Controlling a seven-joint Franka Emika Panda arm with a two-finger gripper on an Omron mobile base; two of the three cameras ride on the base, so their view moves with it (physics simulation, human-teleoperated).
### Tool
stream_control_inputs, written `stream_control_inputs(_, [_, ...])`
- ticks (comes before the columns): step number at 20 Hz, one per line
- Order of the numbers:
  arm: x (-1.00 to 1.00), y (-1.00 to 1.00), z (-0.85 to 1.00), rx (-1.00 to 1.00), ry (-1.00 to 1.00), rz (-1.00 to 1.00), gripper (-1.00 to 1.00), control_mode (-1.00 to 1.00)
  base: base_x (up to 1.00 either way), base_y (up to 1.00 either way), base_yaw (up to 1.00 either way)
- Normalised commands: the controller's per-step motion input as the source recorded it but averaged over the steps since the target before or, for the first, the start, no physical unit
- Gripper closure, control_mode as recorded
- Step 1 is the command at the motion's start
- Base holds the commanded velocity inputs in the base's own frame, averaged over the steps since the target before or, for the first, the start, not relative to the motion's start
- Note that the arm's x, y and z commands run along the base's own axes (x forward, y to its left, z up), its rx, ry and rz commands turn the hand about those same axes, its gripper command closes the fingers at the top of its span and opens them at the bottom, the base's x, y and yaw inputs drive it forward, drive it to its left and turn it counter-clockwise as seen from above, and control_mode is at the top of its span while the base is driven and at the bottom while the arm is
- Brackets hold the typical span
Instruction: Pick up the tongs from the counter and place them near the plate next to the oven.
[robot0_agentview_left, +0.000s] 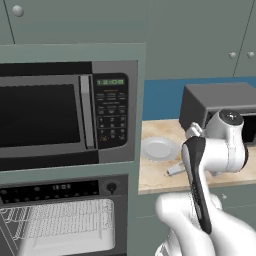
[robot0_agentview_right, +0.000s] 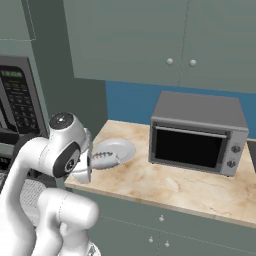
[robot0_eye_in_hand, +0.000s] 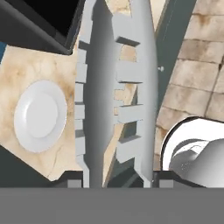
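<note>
Tongs (robot0_eye_in_hand: 114, 96), silvery-grey with toothed edges along both arms, run up the middle of the hand view from the bottom edge to the top, clamped between the two dark fingertips (robot0_eye_in_hand: 74, 183) at the bottom. The gripper (robot0_eye_in_hand: 116, 183) is closed on the tongs, with one fingertip on each outer side. In the right base view the tongs (robot0_agentview_right: 105, 161) stick out from the hand at middle left, their free end reaching over the near rim of the plate (robot0_agentview_right: 120, 148). In the left base view a short grey end of the tongs (robot0_agentview_left: 175, 170) shows just left of the arm's wrist, right of centre in the frame, above the counter (robot0_agentview_left: 155, 175).

In the hand view the plate (robot0_eye_in_hand: 40, 114) sits at middle left, just beside the tongs, on the beige marbled worktop. In the left base view the plate (robot0_agentview_left: 159, 148) lies at the left end of the counter, close to the tall cabinet that holds the black-fronted microwave (robot0_agentview_left: 60, 112) at upper left and the oven (robot0_agentview_left: 60, 220) at lower left, its glass window showing wire racks. A dark grey toaster oven (robot0_agentview_right: 197, 132) stands on the counter at the centre right of the right base view, to the right of the plate.
</note>
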Motion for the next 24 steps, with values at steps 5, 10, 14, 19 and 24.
stream_control_inputs(5, [0.05,-0.03,-0.63,0.09,0.12,-0.16,1.00,-1.00,0.00,0.00,0.00])
stream_control_inputs(10, [0.14,0.02,-0.57,0.00,0.13,-0.32,1.00,-1.00,0.00,0.00,0.00])
stream_control_inputs(14, [0.42,0.03,-0.30,0.00,0.07,-0.28,1.00,-1.00,0.00,0.00,0.00])
stream_control_inputs(19, [0.52,-0.05,-0.36,0.05,0.08,-0.04,1.00,-1.00,0.00,0.00,0.00])
stream_control_inputs(24, [0.61,-0.08,-0.46,0.08,0.08,0.00,1.00,-1.00,0.00,0.00,0.00])
